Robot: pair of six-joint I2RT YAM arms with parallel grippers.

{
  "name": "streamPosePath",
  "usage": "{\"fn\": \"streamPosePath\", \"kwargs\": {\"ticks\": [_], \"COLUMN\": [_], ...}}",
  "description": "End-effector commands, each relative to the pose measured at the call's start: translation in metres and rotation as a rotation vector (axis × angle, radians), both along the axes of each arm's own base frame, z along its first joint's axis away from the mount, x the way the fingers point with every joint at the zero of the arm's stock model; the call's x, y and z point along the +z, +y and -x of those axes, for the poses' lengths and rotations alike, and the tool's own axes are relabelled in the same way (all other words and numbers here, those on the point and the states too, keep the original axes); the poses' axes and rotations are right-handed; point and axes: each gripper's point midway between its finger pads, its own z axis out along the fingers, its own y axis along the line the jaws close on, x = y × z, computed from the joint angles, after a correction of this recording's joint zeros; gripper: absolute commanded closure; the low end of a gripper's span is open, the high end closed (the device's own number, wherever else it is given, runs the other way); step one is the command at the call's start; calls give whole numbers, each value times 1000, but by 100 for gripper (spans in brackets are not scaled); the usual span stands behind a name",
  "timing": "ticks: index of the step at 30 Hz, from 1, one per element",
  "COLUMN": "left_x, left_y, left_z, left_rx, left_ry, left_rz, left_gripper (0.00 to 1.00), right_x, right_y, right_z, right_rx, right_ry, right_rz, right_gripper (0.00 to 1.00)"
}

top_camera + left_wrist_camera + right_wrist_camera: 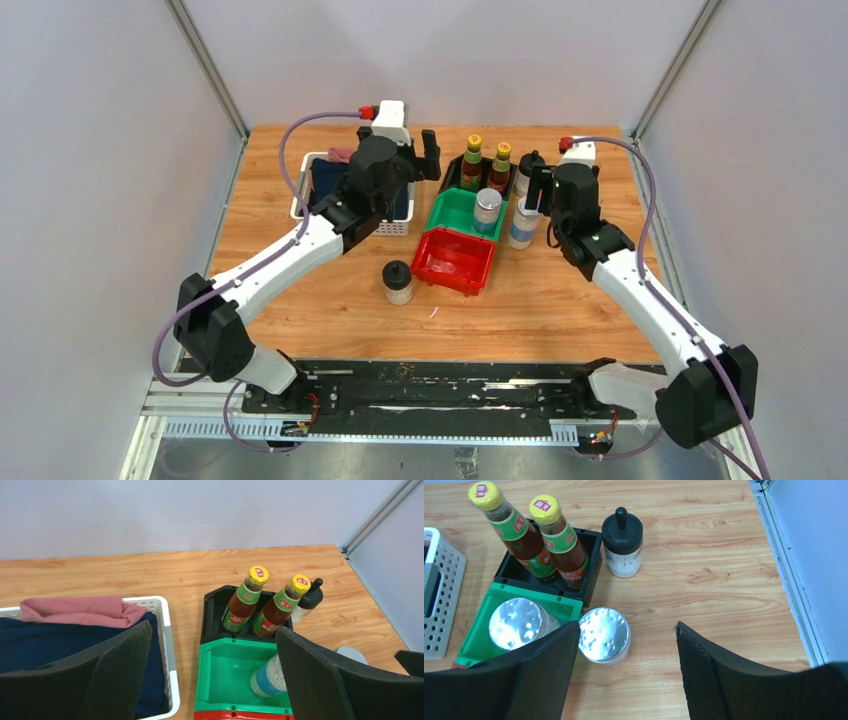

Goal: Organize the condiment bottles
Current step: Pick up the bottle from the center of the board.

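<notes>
Black padded fingers point(549, 675) of the right gripper point(626, 625) hang spread and empty over a silver-lidded, blue-labelled clear shaker point(604, 635). It stands on the wooden table point(714, 580) just outside the green plastic bin point(478, 625), while the twin shaker point(518, 624) sits upright inside that bin. Behind them, a slim dark yellow-capped sauce bottle point(519, 540) and its matching bottle point(564, 550) stand side by side in the black plastic bin point(594, 565), their sorting apparently finished. One squat black-lidded pale jar point(623, 542) waits on the table just beside the black bin. The other jar point(398, 282) stands on the table near the red plastic bin point(455, 262), which holds nothing. The left gripper point(214, 626), jaws wide and empty, hovers between the white basket of dark cloth point(169, 645) and the black bin. By this reckoning the job is about half done: three bottles are binned, with one shaker and both jars left to place.
</notes>
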Motion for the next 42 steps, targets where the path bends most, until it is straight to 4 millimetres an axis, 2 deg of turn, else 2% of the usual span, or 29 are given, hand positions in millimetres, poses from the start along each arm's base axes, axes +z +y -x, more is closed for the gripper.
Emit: {"fn": "streamPosePath", "kwargs": {"ticks": [1,6,12,19,26,29,35,36,42], "left_x": [10,14,11,5,0,-1,5,7,15], "left_y": [12,10,11,14,15,12,13,13,14], "left_z": [5,10,12,13,14,15,19,20,24], "left_rx": [54,52,60,70,66,53,48,47,38], "left_ry": [-44,-60,-79,-94,-109,-104,-109,-112,-114], "left_rz": [11,11,0,-8,-1,9,25,30,29], "left_gripper": [3,3,3,3,3,3,3,3,3], "right_x": [26,36,39,22,-7,-13,2,14,40], "right_y": [-2,2,10,21,27,31,31,31,31], "right_z": [18,36,51,53,52,51,46,44,36], "right_rx": [-34,-1,29,64,73,77,17,-1,-74], "right_ry": [-104,-147,-218,-212,-207,-188,-95,-69,77], "right_rz": [1,16,40,87,99,105,96,100,125], "right_gripper": [27,33,33,33,32,32,29,28,26]}}
